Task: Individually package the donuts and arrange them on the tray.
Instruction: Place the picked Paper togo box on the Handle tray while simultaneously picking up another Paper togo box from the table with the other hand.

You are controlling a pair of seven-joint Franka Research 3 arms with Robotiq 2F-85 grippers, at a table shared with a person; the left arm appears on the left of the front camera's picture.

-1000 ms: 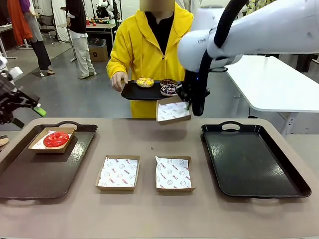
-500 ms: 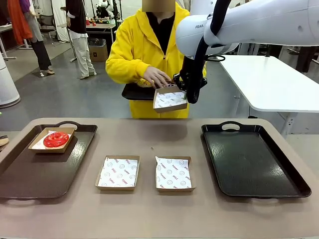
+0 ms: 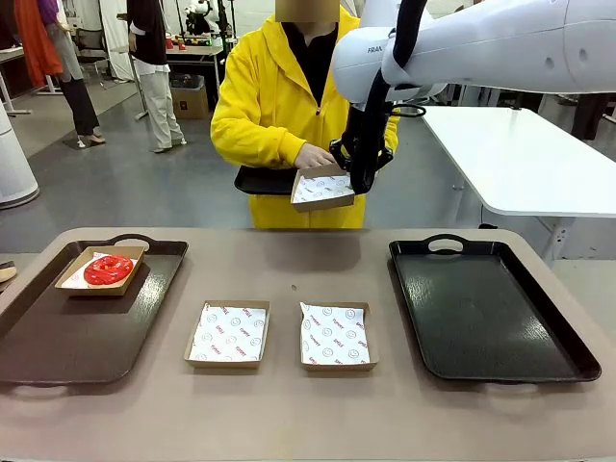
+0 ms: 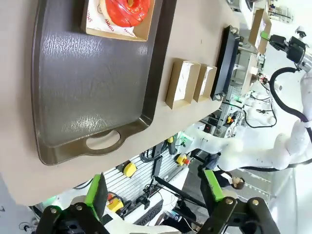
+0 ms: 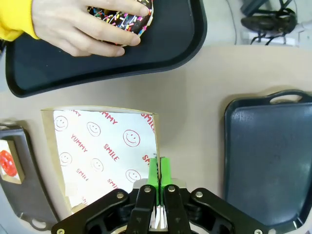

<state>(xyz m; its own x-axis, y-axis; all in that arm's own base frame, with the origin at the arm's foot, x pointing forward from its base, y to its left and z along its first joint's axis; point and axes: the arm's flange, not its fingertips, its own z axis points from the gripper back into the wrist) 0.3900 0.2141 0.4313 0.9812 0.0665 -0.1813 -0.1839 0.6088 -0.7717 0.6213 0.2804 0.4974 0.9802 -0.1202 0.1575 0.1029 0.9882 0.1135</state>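
Note:
My right gripper [image 3: 358, 180] is shut on the side wall of a paper-lined cardboard box [image 3: 322, 189] and holds it in the air against the person's black tray [image 3: 262, 180]. In the right wrist view the gripper [image 5: 159, 173] pinches the box [image 5: 105, 151] at its right wall. The person's hand [image 5: 83, 29] grasps a chocolate donut with sprinkles [image 5: 127, 16] on that tray [image 5: 170, 46]. A red donut [image 3: 108, 269] lies in a box on the brown tray [image 3: 58, 337] at the left. My left gripper [image 4: 155, 192] stands open off to the side of that tray [image 4: 92, 87] and the red donut [image 4: 127, 9].
Two paper-lined boxes [image 3: 227, 334] [image 3: 334, 334] sit side by side at the table's middle front. A black tray [image 3: 486, 308] lies at the right. The person in yellow stands at the far edge. A white table [image 3: 525, 159] stands behind on the right.
The right arm kept the box at the person's tray. The person's hand moved onto the donuts beside the box. The left gripper left the front view's left edge.

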